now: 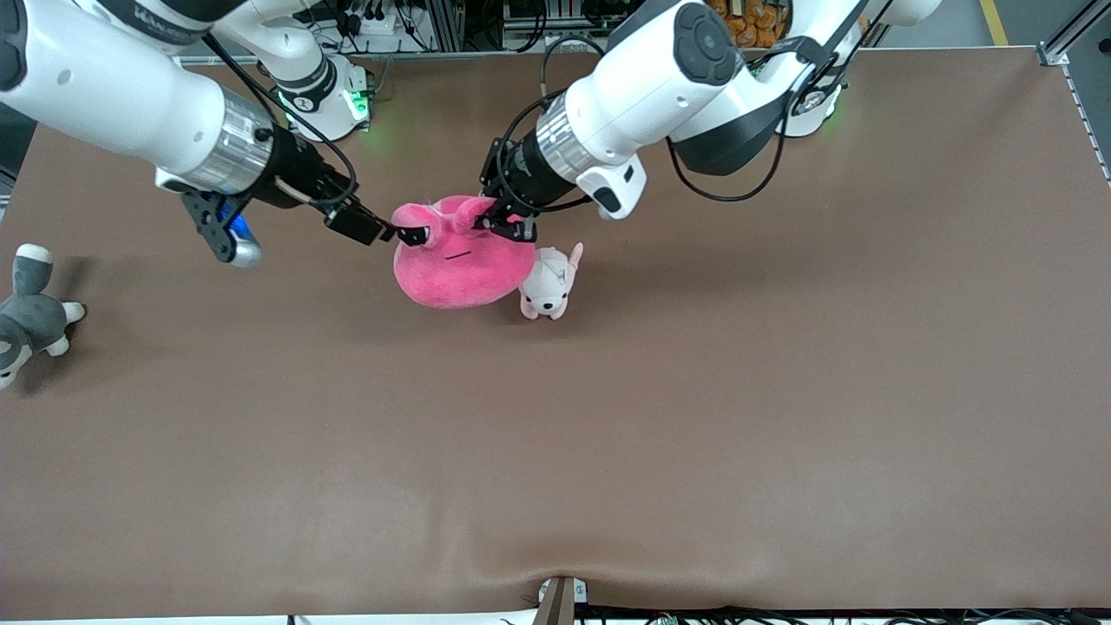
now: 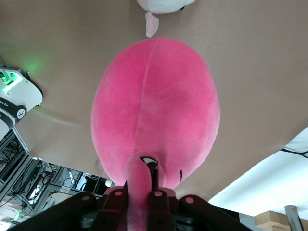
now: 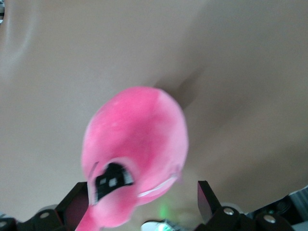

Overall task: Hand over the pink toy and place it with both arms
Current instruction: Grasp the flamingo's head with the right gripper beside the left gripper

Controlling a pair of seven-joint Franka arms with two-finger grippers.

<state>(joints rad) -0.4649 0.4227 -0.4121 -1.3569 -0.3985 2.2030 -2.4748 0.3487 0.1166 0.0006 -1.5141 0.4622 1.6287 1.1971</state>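
The pink toy (image 1: 456,265) hangs above the surface (image 1: 694,434), held up by one ear. The left gripper (image 1: 502,223) has its fingers clamped tight on that ear. The right gripper (image 1: 395,233) has its fingers spread wide either side of the toy's head, gripping nothing. A small pale puppy plush (image 1: 548,282) lies just beside the toy.

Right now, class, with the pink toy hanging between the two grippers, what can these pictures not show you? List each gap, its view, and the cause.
- Front view: the grey plush is cut off by the picture's edge.
- Front view: the pink toy covers part of the puppy plush.
- Left wrist view: the left gripper hides the pink toy's ear tip.
- Right wrist view: blur hides whether the right gripper touches the toy.
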